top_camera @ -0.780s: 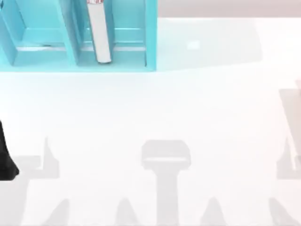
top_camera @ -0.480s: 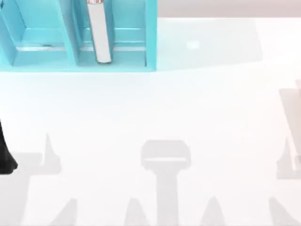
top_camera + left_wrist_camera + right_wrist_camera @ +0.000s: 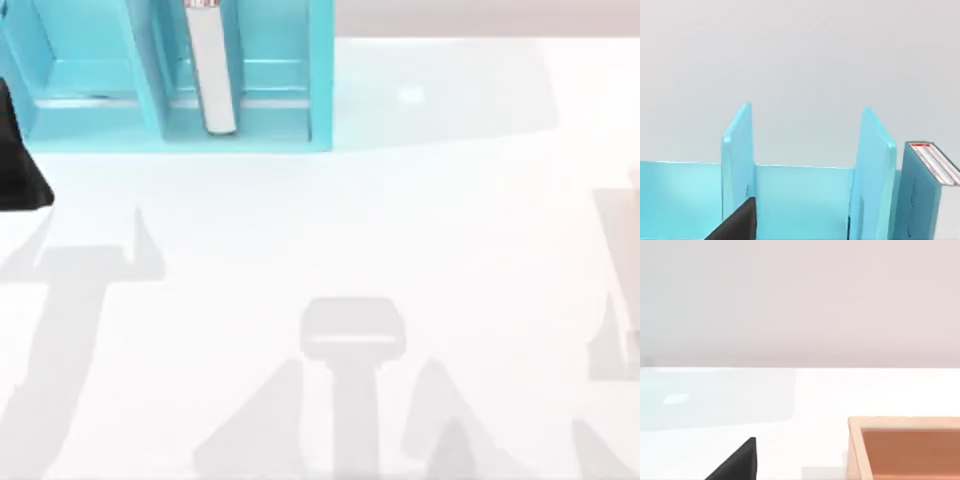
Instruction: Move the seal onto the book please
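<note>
My left gripper [image 3: 20, 175], fingers unreadable, hangs left of the upright book [image 3: 212, 70] in the shelf [image 3: 320, 80]; seal unlocated.

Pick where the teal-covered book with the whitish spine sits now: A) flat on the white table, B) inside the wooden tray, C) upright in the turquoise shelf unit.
C: the teal-covered book stands upright in a compartment of the turquoise shelf unit.
</note>
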You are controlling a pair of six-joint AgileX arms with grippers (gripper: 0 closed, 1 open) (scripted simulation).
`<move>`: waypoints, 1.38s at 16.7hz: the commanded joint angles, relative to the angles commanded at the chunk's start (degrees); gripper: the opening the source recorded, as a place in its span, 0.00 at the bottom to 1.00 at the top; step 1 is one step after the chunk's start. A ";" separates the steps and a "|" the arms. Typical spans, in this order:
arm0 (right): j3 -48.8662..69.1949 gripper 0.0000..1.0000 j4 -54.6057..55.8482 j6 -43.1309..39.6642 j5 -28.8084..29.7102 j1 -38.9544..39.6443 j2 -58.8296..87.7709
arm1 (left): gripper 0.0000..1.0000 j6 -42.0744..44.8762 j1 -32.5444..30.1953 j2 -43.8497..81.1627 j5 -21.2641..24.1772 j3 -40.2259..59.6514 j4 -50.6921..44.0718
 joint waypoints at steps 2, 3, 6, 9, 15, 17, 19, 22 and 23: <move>0.00 1.00 0.00 0.00 0.00 0.00 0.00 | 1.00 -0.12 -2.66 14.14 -2.33 5.03 7.48; 0.00 1.00 0.00 0.00 0.00 0.00 0.00 | 1.00 -0.16 -4.00 21.45 -3.48 7.50 11.17; 0.00 1.00 0.00 0.00 0.00 0.00 0.00 | 1.00 -0.25 -7.88 42.85 -6.76 14.43 21.63; 0.00 1.00 0.00 0.00 0.00 0.00 0.00 | 1.00 -0.35 -11.32 60.79 -9.54 20.26 30.51; 0.00 1.00 0.00 0.00 0.00 0.00 0.00 | 1.00 -0.69 -15.84 80.70 -12.90 27.29 41.36; 0.00 1.00 0.00 0.00 0.00 0.00 0.00 | 1.00 -0.76 -16.30 82.46 -13.20 27.94 42.37; 0.00 1.00 0.00 0.00 0.00 0.00 0.00 | 1.00 -0.76 -16.30 82.46 -13.20 27.94 42.37; 0.00 1.00 0.00 0.00 0.00 0.00 0.00 | 1.00 -0.75 -16.00 82.41 -13.07 27.82 42.18; 0.00 1.00 0.00 0.00 0.00 0.00 0.00 | 1.00 -0.74 -15.91 82.79 -12.92 28.55 41.92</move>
